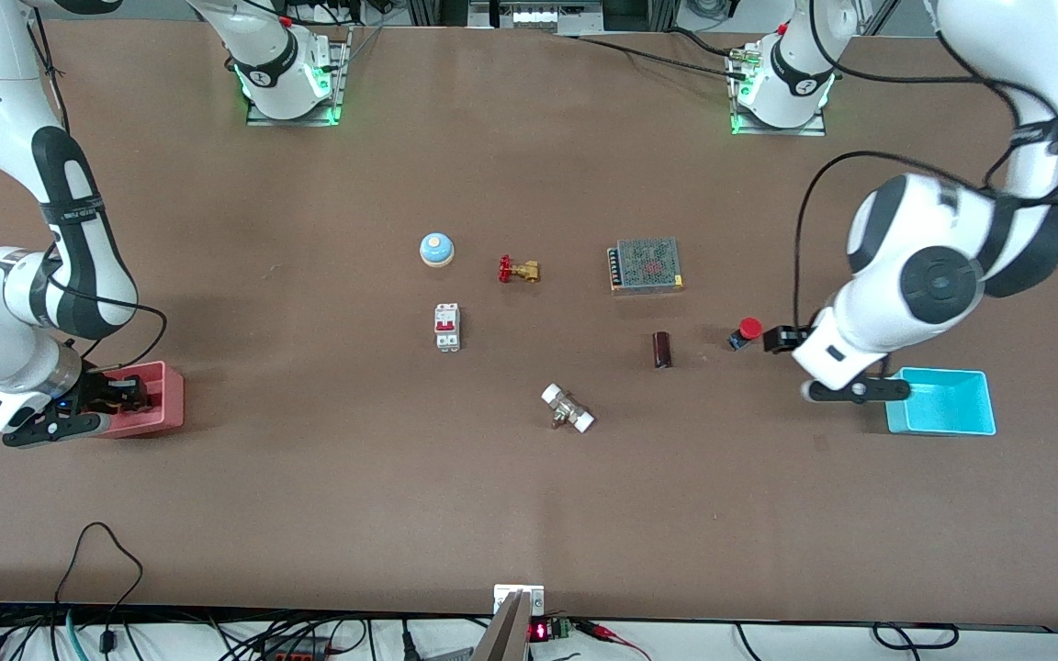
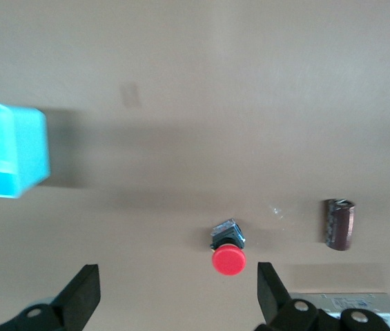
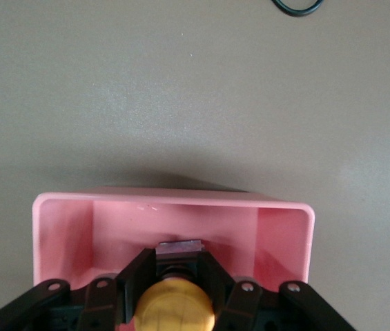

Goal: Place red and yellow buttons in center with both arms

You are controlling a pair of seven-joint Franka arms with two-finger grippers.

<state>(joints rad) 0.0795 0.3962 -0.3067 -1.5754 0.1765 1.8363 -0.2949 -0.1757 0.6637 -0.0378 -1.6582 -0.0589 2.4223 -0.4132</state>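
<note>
From where I stand, the left hand (image 1: 772, 339) is well above the table (image 1: 309, 496) toward the left arm's end, its two fingers (image 2: 81, 296) spread wide apart and holding nothing. The red button (image 1: 747, 331) lies on the table well below the fingertips, toward the middle of the table, its dark body on its side and the round red cap facing the hand; in the left wrist view the red button (image 2: 228, 248) sits in the gap between the spread fingers, touching neither. The cyan bin (image 1: 940, 402) stands at about four o'clock from the red button, near the front camera's side of it. A dark brown cylinder (image 1: 662, 350) lies at about eight o'clock from the button, close by.

At the right arm's end, the right hand (image 1: 120, 393) is down inside the pink bin (image 1: 166, 418). Its fingers (image 3: 132, 283) are closed around the yellow button (image 3: 174, 307), whose round yellow cap shows between them with the dark body just past it, above the bin's floor.

In the middle of the table sit a blue dome bell (image 1: 436, 249), a red-handled brass valve (image 1: 518, 270) at its three o'clock, a white breaker (image 1: 446, 327) at the bell's six o'clock, a metal-cased power supply (image 1: 646, 265), and a white-ended fitting (image 1: 568, 408) nearest the front camera.
</note>
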